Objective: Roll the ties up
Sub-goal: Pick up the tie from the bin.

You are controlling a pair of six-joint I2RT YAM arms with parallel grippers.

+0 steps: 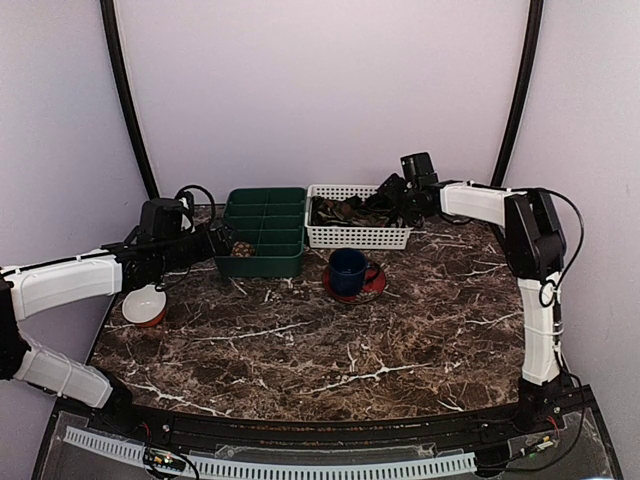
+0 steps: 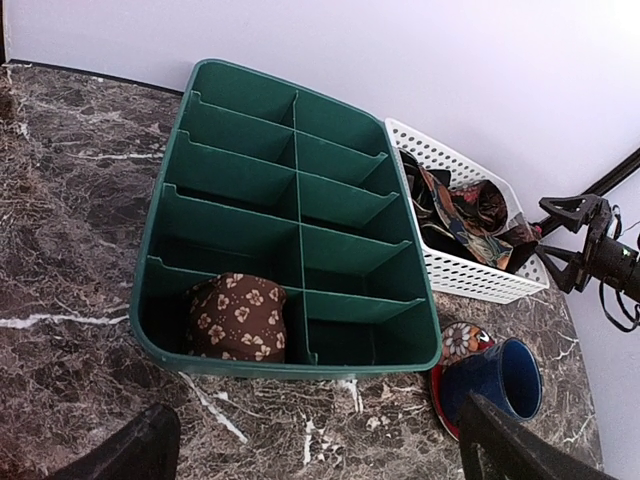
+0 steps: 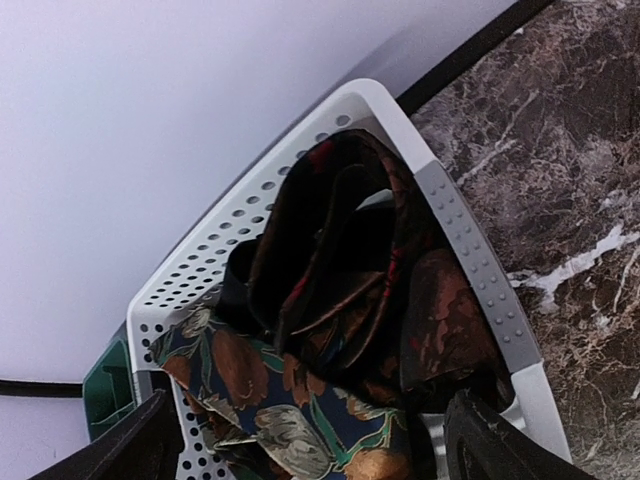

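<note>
One rolled brown floral fabric tie [image 2: 237,318] sits in the near-left cell of the green plastic divided organizer [image 2: 350,368]. Several loose patterned ties [image 3: 340,290] lie heaped in the white perforated plastic basket [image 3: 480,270]. Right gripper [image 3: 315,440] hangs over the heap, claw spread, holding nothing. Left gripper [image 2: 320,445] is also spread and empty, near the organizer. Step looks like fetching the next tie: pinch one end only, lift it clear of tangles, avoid the basket rim. Right wrist view shows the tie folds; top view blurs them but shows both arms.
</note>
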